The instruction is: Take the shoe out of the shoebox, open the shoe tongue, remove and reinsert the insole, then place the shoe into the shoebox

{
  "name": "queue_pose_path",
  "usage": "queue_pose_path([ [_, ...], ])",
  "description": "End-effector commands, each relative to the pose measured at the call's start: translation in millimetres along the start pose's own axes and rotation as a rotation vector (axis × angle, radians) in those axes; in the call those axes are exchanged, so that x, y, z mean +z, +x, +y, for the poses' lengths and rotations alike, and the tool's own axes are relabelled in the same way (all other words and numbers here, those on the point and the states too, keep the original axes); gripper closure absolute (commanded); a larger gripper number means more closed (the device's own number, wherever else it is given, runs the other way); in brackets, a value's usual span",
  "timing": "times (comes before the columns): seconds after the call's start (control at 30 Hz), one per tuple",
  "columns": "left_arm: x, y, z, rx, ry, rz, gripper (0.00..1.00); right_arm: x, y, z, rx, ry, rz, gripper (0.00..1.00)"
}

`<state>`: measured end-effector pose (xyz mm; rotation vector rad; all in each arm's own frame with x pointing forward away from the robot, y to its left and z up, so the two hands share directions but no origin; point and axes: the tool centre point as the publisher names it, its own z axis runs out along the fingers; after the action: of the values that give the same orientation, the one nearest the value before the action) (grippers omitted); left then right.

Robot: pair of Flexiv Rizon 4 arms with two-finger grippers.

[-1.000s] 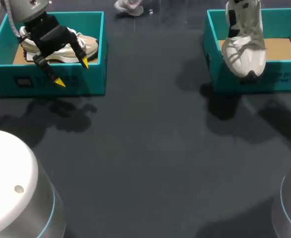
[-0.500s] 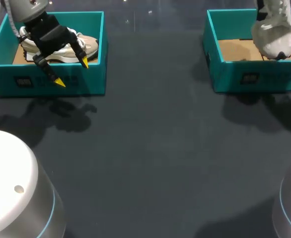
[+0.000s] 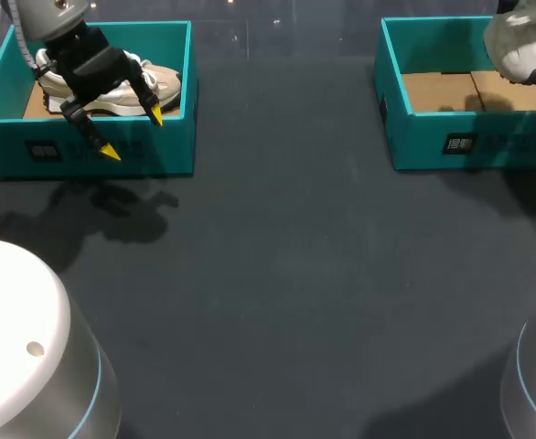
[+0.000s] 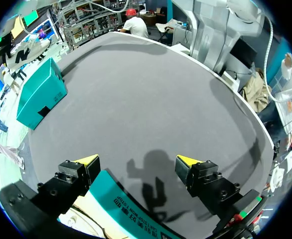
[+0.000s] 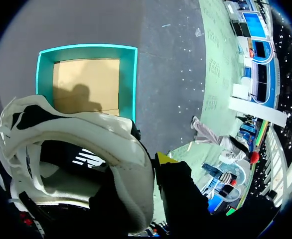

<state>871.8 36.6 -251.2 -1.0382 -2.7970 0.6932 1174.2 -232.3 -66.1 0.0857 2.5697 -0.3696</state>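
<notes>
A white shoe [image 3: 521, 49] hangs above the far right corner of the right teal shoebox [image 3: 433, 142], whose cardboard floor is bare. In the right wrist view my right gripper [image 5: 148, 167] is shut on the shoe's [image 5: 81, 144] collar wall, one yellow tip outside and the other finger hidden inside, with the box [image 5: 131, 79] below. My left gripper [image 3: 133, 133] stands open over the front wall of the left teal shoebox [image 3: 94, 160], which holds a beige shoe [image 3: 163, 84]. In its wrist view the gripper [image 4: 137, 162] straddles that wall [image 4: 131, 209] with nothing between its fingers.
The dark table [image 3: 277, 274] stretches between the two boxes. My arms' white bases [image 3: 21, 347] fill the near corners. The right shoebox [image 4: 39, 94] shows far ahead of the left gripper.
The right arm has lifted the white shoe out of its box, up and toward the far right. The left arm has not moved.
</notes>
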Motion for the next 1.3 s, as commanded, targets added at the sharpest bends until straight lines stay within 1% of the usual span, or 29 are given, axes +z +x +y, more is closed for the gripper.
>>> queue_pose_path([
  [0.03,0,0.2,0,0.001,-0.002,0.000,0.00,1,-2.6,-5.9,0.112,0.060,0.047,1.00],
  [0.13,0,0.2,0,0.001,-0.002,0.000,0.00,3,1.5,-18.0,0.271,0.116,0.076,1.00],
  [0.27,0,0.2,0,0.001,-0.002,0.000,0.00,1,10.4,-29.3,0.451,0.154,0.083,1.00],
  [0.37,0,0.2,0,0.001,-0.002,0.000,0.00,-1,19.3,-40.6,0.600,0.207,0.097,1.00],
  [0.4,0,0.2,0,0.001,-0.002,0.000,0.00,-3,22.5,-43.6,0.647,0.250,0.103,1.00],
  [0.83,0,0.2,0,0.001,-0.002,0.000,0.00,-3,22.5,-43.6,0.647,0.250,0.103,1.00],
  [0.9,0,0.2,0,0.001,-0.002,0.000,0.00,0,25.9,-45.3,0.745,0.251,0.126,1.00],
  [0.97,0,0.2,0,0.001,-0.002,0.000,0.00,3,30.3,-49.2,0.822,0.295,0.132,1.00],
  [1.03,0,0.2,0,0.001,-0.002,0.000,0.00,3,35.2,-53.4,0.890,0.304,0.134,1.00],
  [1.07,0,0.2,0,0.001,-0.002,0.000,0.00,4,37.5,-55.6,0.917,0.322,0.138,1.00],
  [1.1,0,0.2,0,0.001,-0.002,0.000,0.00,5,40.2,-57.3,0.940,0.338,0.132,1.00],
  [1.13,0,0.2,0,0.001,-0.002,0.000,0.00,5,43.3,-59.5,0.973,0.330,0.135,1.00],
  [1.23,0,0.2,0,0.001,-0.002,0.000,0.00,6,52.0,-64.7,1.039,0.353,0.123,1.00],
  [1.27,0,0.2,0,0.001,-0.002,0.000,0.00,6,55.4,-66.3,1.068,0.367,0.114,1.00],
  [1.3,0,0.2,0,0.001,-0.002,0.000,0.00,8,59.4,-68.8,1.099,0.400,0.101,1.00],
])
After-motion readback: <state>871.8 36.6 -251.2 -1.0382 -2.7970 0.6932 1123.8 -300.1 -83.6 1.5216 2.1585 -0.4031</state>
